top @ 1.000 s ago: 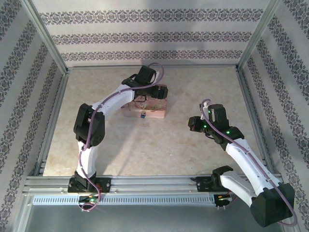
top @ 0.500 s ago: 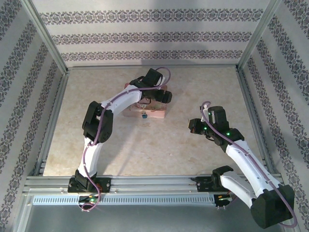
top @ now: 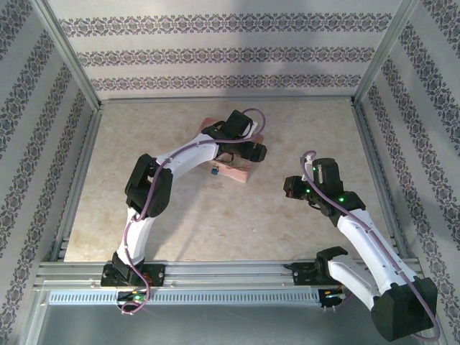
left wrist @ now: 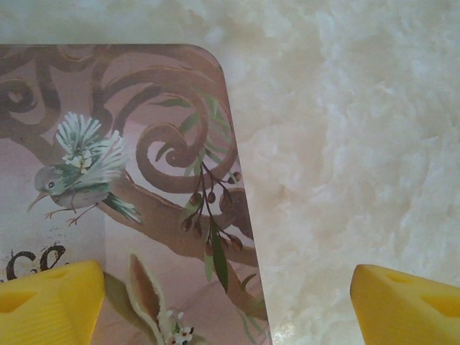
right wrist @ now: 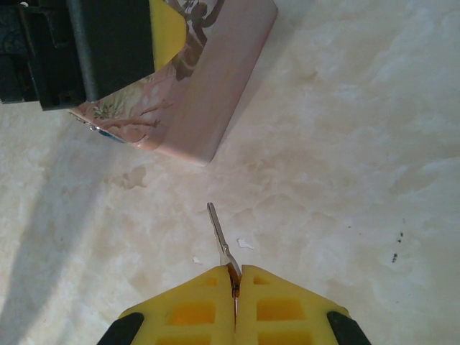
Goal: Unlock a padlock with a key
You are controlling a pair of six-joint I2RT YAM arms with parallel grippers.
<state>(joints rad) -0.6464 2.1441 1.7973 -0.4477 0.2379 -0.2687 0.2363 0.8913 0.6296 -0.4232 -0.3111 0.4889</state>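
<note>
Now | left pincer (left wrist: 228, 302): spread wide over pink box (left wrist: 165, 108) corner | right pincer (right wrist: 235, 280): pressed together, pinching key (right wrist: 218, 233)

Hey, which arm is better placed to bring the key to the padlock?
Right. Its shut yellow gripper pinches the thin silvery key, blade pointing toward the flat pink illustrated box with the tiny blue-bodied padlock at its edge. The left gripper hangs open over that box's corner, empty.

Left claw (top: 250, 151) swung right; pink box (top: 238, 172) beneath it turned, now lying diagonal.
</note>
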